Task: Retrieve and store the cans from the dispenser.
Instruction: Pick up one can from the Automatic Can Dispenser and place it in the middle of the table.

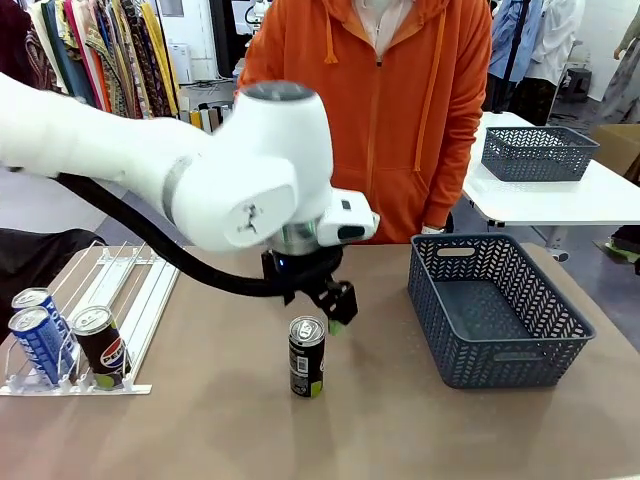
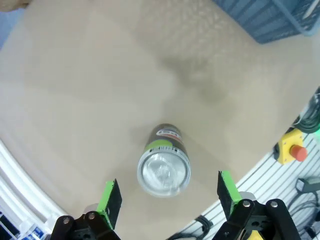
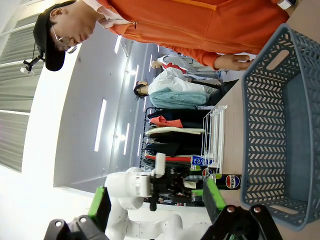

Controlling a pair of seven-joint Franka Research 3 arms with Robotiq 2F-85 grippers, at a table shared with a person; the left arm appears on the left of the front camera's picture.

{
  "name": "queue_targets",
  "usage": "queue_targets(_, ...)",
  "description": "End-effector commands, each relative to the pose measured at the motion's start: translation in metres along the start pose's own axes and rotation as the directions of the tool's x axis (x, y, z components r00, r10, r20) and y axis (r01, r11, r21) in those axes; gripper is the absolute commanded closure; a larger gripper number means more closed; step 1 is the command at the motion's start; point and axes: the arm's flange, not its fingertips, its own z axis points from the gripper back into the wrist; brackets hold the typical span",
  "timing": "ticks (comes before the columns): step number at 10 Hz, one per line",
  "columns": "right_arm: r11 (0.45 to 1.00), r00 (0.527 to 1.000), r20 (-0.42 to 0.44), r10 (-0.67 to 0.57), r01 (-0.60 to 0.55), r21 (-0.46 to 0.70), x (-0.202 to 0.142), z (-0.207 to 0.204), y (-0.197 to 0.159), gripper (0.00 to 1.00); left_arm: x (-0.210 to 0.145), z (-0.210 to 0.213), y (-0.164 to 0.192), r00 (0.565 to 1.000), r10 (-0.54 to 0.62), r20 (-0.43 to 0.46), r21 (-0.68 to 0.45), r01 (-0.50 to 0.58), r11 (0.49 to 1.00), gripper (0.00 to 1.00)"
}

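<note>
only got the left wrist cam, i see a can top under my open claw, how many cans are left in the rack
observer: three, down at the front lip of the rack: two blue cans and a pepsi can.
operator: anything in the basket yet
observer: no, the front view shows the floor of the basket bare.
operator: and my right claw
observer: the right claw is open and holds nothing. Its camera looks along the side of the basket.
</note>
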Motion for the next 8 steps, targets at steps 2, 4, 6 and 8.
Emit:
queue_targets(2, 1.000, 1.000, -0.018, 0.012, -0.012, -0.004, 0.001, 0.002, 0.003, 0.00, -0.048, 0.098, 0.053, 0.999, -0.022, 0.031, -0.117, 0.026, 0.993, 0.00)
queue_targets(4, 1.000, 1.000, -0.018, 0.012, -0.012, -0.004, 0.001, 0.002, 0.003, 0.00, -0.093, 0.143, 0.129, 0.995, -0.086, 0.042, -0.335, 0.095, 0.937, 0.00)
queue_targets(6, 1.000, 1.000, -0.018, 0.012, -0.012, -0.004, 0.001, 0.002, 0.003, 0.00, -0.159, 0.162, 0.223, 0.974, 0.124, 0.187, -0.526, -0.007, 0.850, 0.00)
queue_targets(8, 1.000, 1.000, -0.018, 0.012, -0.012, -0.004, 0.001, 0.002, 0.003, 0.00, -0.250, 0.141, 0.308, 0.829, 0.507, 0.237, -0.694, -0.221, 0.685, 0.00)
